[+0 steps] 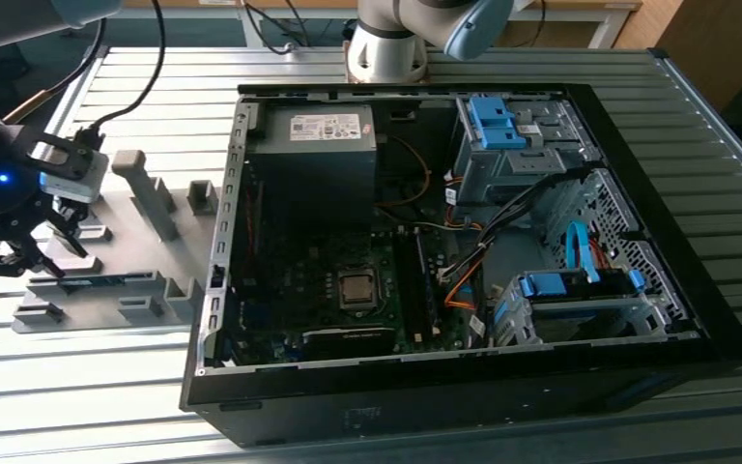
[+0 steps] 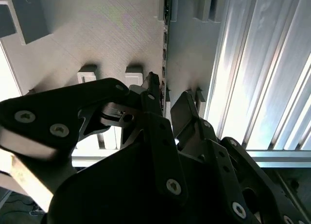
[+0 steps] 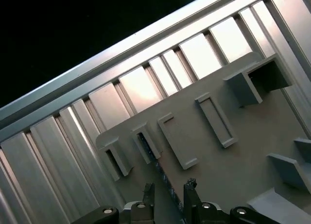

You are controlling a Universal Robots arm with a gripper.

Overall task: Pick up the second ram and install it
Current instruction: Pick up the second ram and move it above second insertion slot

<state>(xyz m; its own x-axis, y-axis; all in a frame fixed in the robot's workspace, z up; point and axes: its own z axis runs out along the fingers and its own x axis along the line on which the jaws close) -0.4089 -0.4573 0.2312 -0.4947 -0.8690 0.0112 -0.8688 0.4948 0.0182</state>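
The second ram [image 1: 98,281] is a thin blue-green stick standing on edge in a slot of the grey fixture plate [image 1: 139,232], at the exterior view's left. My gripper [image 1: 16,256] hangs over the plate's outer end, a little above it, open and holding nothing. In both wrist views the ram's top edge [image 2: 165,37] [image 3: 160,173] runs as a narrow dark line toward the gap between the fingertips. The gripper [image 2: 170,93] [image 3: 168,187] has one black finger [image 2: 153,88] on each side of that line. I cannot tell whether the fingers touch the stick.
An open black computer case [image 1: 629,193] lies right of the fixture plate, with the motherboard's long black slots [image 1: 413,280] near its middle, orange cables and blue drive bays. Upright grey blocks [image 1: 152,198] stand on the plate. The arm's base [image 1: 390,48] sits at the back of the ribbed metal table.
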